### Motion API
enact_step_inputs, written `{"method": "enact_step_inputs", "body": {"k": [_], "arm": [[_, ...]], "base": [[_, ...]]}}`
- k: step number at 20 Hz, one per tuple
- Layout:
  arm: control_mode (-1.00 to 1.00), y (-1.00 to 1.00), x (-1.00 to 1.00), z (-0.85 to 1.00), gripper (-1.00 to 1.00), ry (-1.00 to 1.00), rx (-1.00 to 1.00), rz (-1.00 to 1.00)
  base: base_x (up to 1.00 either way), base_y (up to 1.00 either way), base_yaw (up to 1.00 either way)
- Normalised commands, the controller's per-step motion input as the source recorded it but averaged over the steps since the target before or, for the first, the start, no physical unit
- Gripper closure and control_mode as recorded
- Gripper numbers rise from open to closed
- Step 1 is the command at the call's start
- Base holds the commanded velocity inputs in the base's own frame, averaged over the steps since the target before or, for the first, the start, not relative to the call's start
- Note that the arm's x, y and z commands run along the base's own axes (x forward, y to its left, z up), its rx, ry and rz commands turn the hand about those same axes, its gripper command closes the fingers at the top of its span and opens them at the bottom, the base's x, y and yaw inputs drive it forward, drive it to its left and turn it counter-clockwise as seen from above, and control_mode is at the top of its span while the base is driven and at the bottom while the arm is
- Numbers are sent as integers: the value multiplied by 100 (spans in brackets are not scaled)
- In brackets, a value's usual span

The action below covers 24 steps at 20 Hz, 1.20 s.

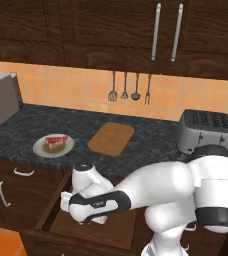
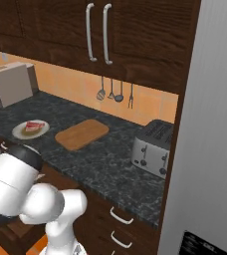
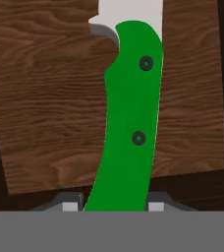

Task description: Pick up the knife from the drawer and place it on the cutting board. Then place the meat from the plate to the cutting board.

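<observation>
The hand (image 3: 115, 205) pinches the knife (image 3: 128, 123) by its green handle, seemingly well above the drawer (image 3: 45, 98) floor. Meat (image 1: 55, 141) sits on the plate (image 1: 41, 149) beside the board (image 1: 111, 138).

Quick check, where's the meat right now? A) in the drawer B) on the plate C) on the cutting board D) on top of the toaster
B: the red meat sits on the round plate on the dark counter, to the left of the cutting board, which is bare; the right base view shows the same.
</observation>
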Motion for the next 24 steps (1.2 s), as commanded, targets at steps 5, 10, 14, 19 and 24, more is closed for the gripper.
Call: {"method": "enact_step_inputs", "body": {"k": [5, 10, 14, 19, 24], "arm": [[-100, 5, -57, 100, 100, -4, -13, 12], [-100, -18, 15, 100, 100, 0, -13, 4], [-100, -60, 74, 100, 100, -1, -8, 4], [-100, -78, 100, 48, 100, 0, 0, 5], [-100, -61, 100, -6, 100, 9, 0, 1]], "base": [[0, 0, 0], [0, 0, 0], [0, 0, 0], [0, 0, 0], [0, 0, 0]]}}
